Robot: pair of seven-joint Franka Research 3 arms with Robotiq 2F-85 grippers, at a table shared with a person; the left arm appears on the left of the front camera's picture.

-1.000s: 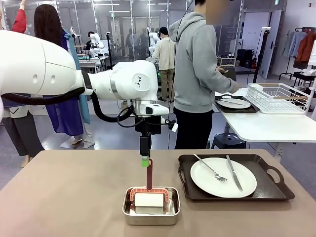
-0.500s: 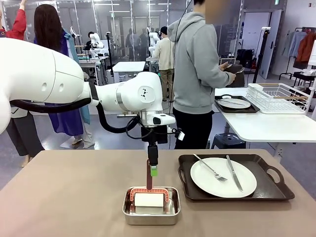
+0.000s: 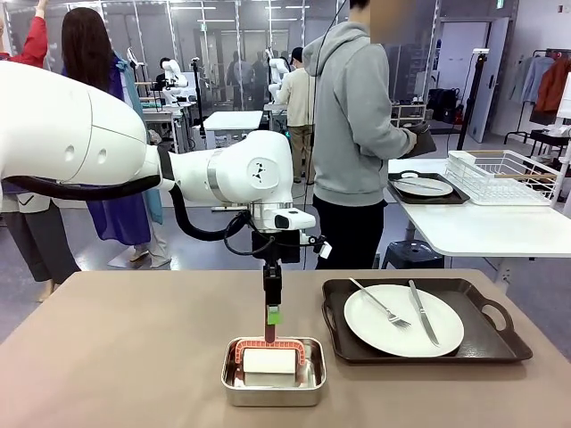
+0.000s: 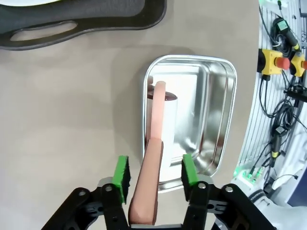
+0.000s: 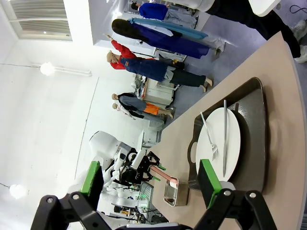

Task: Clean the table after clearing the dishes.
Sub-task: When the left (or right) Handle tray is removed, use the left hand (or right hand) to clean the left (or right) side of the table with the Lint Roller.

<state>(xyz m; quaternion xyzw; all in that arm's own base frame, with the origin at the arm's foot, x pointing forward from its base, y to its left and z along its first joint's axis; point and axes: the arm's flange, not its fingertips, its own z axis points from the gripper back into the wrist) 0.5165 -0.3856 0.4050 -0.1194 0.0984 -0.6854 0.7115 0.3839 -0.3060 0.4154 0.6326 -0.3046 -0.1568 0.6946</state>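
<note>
On the brown table stands a steel pan holding a white pad in a red frame with an upright reddish handle. My left gripper hangs over the pan. In the left wrist view it is open, its green pads on either side of the handle and apart from it. To the right lies a white plate with fork and knife on a dark tray. My right gripper is open and holds nothing, off the table's end beyond that plate.
A person in a grey hoodie stands at a white side table at the far right. That table carries another plate on a dark tray and a white wire rack. Other people stand in the background.
My left gripper swung from left of the handle to its right, then settled lower with its fingers around the handle. The person lowered a dark object at the side table.
</note>
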